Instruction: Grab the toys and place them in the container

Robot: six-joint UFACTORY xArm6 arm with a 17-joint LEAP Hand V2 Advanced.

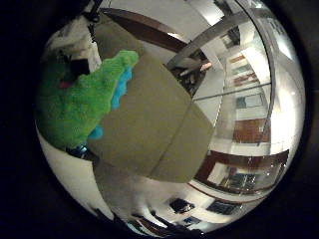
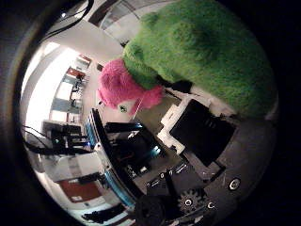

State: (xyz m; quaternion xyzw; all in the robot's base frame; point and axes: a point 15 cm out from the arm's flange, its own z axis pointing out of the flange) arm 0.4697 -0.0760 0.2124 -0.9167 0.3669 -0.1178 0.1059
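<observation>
A green plush toy (image 2: pixel 202 52) with a pink head (image 2: pixel 120 87) fills much of the thumb side view, close against the palm. My hand (image 2: pixel 202 136) shows as white and black finger parts curled up against the toy's underside. From the little finger side the same toy (image 1: pixel 75 104) shows a blue ridge (image 1: pixel 119 92) along its edge and hangs in front of a broad tan surface (image 1: pixel 154 124). No container can be made out in either view.
A black frame with teal edges (image 2: pixel 117 150) stands beyond the fingers. A grey metal bar (image 1: pixel 209 35) crosses above the tan surface. White walls, shelves and windows of the room lie far off.
</observation>
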